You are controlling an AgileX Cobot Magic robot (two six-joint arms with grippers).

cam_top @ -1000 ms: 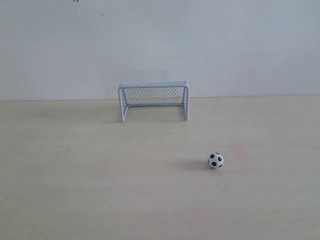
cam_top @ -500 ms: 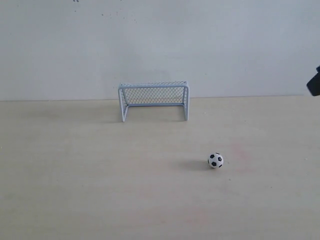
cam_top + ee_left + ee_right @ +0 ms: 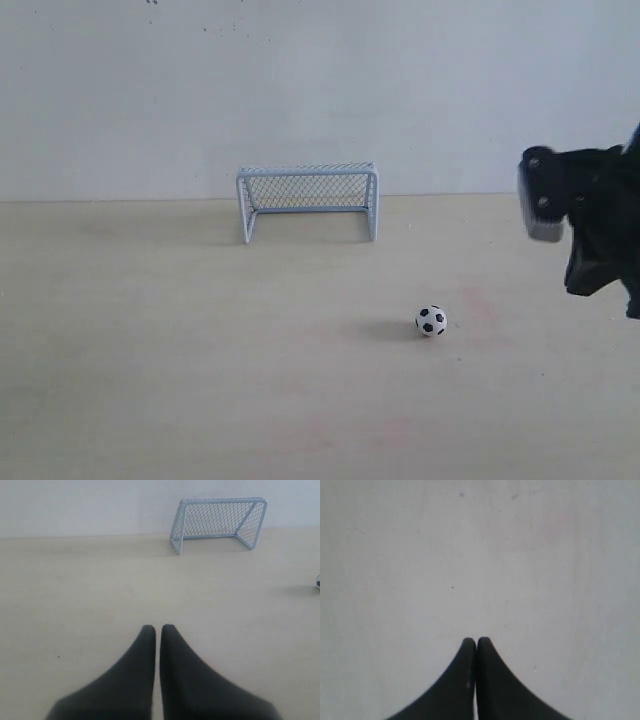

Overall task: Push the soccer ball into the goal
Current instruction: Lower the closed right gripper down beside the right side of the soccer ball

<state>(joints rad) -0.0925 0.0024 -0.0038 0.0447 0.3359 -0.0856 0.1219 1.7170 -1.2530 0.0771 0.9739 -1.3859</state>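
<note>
Since the earlier frames, the right arm (image 3: 588, 215) has been brought into the exterior view from the right, and the right gripper (image 3: 476, 641) and left gripper (image 3: 158, 628) are closed on nothing, with the ball (image 3: 431, 320) left of and below that arm, well apart, and the goal (image 3: 308, 200) farther left.

the right arm (image 3: 598, 225) is a matte black bulk with an angular outline. it carries a pale grey rounded block (image 3: 541, 205) marked by two pale round spots. the left gripper (image 3: 158, 628) has two plain black fingers (image 3: 135, 680), broad at the base and tapering to rounded tips. the right gripper (image 3: 476, 640) has the same black tapered fingers (image 3: 500, 690), one with a tiny pale fleck.
</note>
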